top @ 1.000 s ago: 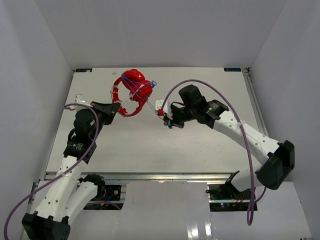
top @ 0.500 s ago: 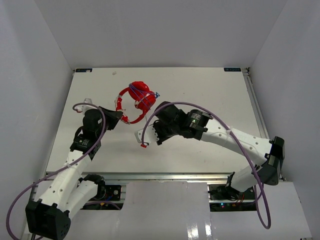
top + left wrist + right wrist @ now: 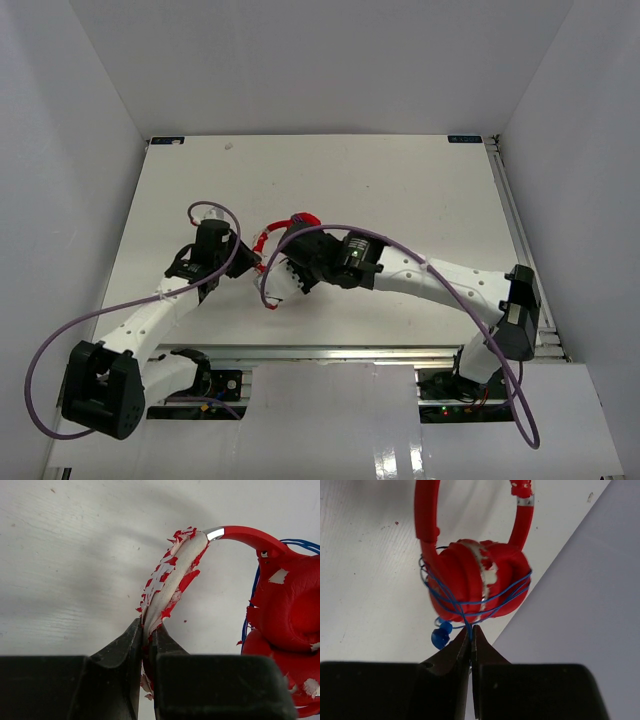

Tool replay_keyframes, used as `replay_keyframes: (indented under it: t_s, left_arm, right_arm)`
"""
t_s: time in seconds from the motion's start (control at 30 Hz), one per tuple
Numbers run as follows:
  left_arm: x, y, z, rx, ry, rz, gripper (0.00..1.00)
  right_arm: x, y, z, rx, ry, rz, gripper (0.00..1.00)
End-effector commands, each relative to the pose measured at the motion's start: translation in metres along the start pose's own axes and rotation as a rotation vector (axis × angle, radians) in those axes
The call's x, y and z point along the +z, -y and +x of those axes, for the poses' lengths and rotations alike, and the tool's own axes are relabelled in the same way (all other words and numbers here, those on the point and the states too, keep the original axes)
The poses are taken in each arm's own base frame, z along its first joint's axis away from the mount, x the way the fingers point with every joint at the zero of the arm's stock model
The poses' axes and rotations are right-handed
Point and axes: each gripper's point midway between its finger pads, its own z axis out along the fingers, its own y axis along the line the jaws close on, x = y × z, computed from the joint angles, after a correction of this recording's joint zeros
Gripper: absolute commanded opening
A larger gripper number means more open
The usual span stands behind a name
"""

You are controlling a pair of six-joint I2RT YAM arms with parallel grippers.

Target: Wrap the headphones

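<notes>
In the left wrist view, the left fingers (image 3: 146,630) are pinched shut on the padded part of the headband (image 3: 172,585) of the glossy red over-ear headphones (image 3: 285,605). There the red skin is flaking off white foam. The band curves up and right past a silver joint to the two earcups at the right edge, and a thin blue cord (image 3: 255,587) runs down beside them. The white table (image 3: 75,555) lies behind all of this. In the right wrist view, the right fingers (image 3: 470,635) are closed tight on a strand of the blue cord just under the earcups (image 3: 475,580). The cups are pressed together, with several turns of cord looped around them. The blue plug (image 3: 440,637) hangs just left of the fingertips and the red band arches above. The table is on the left and a plain grey surface (image 3: 570,580) on the right. We cannot tell here whether the headphones rest on the table or hang clear of it. In the top view, the headphones (image 3: 300,221) are at the middle of the table (image 3: 420,190), towards its near edge. They sit between the two arms, which meet there from left and right, and the right arm covers most of them. The fingertips themselves are too small to make out.
</notes>
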Motion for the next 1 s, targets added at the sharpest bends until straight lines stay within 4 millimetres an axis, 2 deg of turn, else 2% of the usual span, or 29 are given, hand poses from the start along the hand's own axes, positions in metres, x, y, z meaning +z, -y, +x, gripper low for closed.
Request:
replay_keyframes:
  t_s: [0.0,0.2,0.47,0.77,0.97]
  left_arm:
    - [-0.004,0.029,0.003,0.131,-0.048,0.117,0.00]
    - [0.003,0.026,0.019,0.234,-0.127,0.141,0.00]
    - [0.013,0.018,0.041,0.307,-0.216,0.148,0.00]
    - [0.015,0.023,0.050,0.364,-0.246,0.169,0.00]
    - [0.011,0.027,0.051,0.354,-0.246,0.197,0.00]
  right_arm:
    - [0.011,0.018,-0.008,-0.099,-0.068,0.051,0.08]
    - [0.031,0.015,-0.006,-0.183,-0.121,0.046,0.08]
    - [0.041,0.014,-0.010,-0.296,-0.139,0.051,0.08]
    - [0.055,-0.002,-0.017,-0.447,-0.127,0.040,0.08]
    - [0.061,-0.011,-0.029,-0.408,-0.054,0.017,0.08]
